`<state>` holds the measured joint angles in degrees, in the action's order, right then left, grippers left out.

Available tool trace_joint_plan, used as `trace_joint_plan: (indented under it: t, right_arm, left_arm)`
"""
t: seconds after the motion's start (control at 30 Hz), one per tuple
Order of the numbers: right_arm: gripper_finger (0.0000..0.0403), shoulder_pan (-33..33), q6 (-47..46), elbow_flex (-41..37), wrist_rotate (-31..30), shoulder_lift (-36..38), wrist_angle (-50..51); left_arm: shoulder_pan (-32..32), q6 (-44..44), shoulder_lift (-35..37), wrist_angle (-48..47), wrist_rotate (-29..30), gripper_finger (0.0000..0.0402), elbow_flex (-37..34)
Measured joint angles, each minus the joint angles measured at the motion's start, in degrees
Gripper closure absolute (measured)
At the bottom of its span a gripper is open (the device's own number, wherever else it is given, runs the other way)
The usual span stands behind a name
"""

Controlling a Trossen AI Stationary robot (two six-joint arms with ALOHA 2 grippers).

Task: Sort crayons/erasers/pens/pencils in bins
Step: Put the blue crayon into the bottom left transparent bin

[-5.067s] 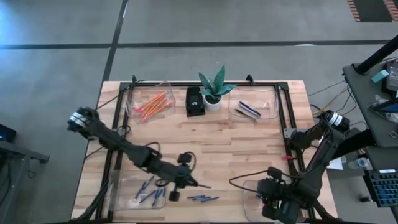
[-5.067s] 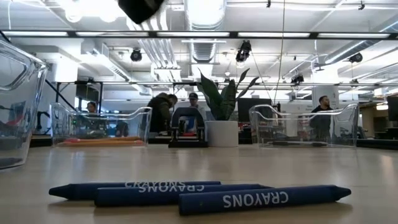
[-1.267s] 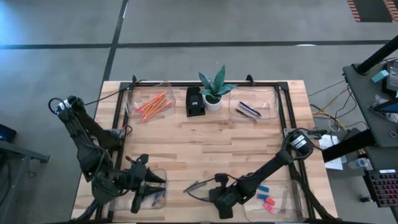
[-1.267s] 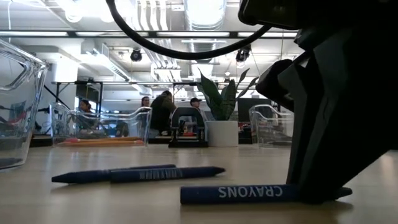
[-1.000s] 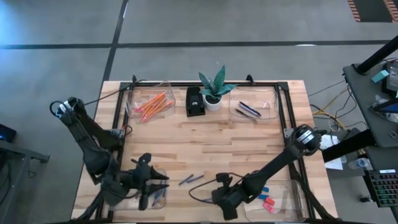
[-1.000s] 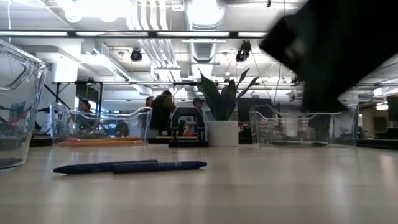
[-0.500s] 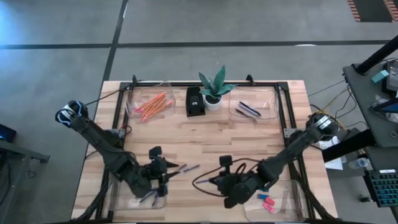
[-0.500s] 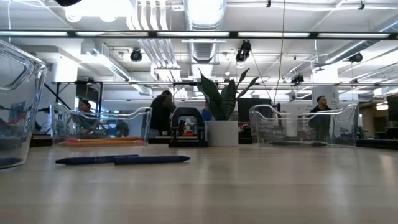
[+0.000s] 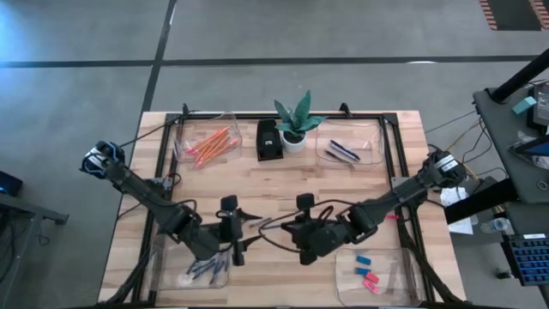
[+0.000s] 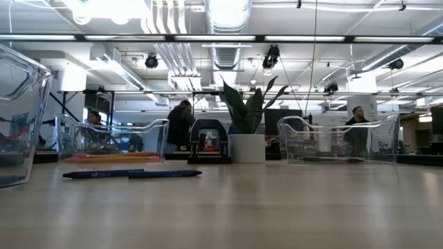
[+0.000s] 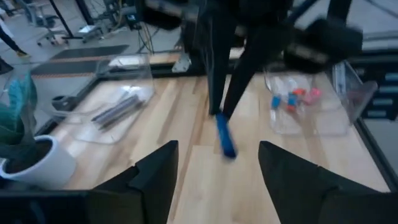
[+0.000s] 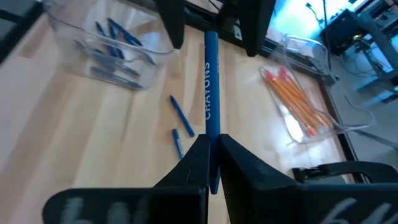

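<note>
Right gripper (image 12: 212, 163) clamped on a blue crayon (image 12: 211, 93) printed "CRAYONS".

The crayon projects straight ahead from between the closed fingers (image 12: 189, 165), its far tip pointing between two dark fingers of the other gripper (image 12: 214, 22). Beside its shaft, two loose crayons (image 12: 180, 127) lie on the wooden table (image 12: 74, 143). Beyond these stands a clear bin (image 12: 109, 43) holding blue crayons; on the shaft's other side, a bin (image 12: 305, 106) holds orange pencils (image 12: 295, 96).

Two dark jointed arms, looping black cables, blunt black fingers (image 11: 155, 177).
</note>
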<state>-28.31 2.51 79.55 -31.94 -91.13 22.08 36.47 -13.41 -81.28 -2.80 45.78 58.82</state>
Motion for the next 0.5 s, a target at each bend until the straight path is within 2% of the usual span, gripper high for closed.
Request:
trace_joint_plan:
  t: [0.17,0.5]
  right_arm:
    - [0.0390,2.3,1.4,0.0,0.8,0.0,0.2]
    - [0.0390,3.2,3.5,0.0,0.9,0.0,-0.1]
  left_arm:
    - [-1.6,2.7,0.0,3.9,-0.6,0.0191,0.1]
    - [-4.4,3.4,-0.9,3.7,-1.9,0.0196,0.1]
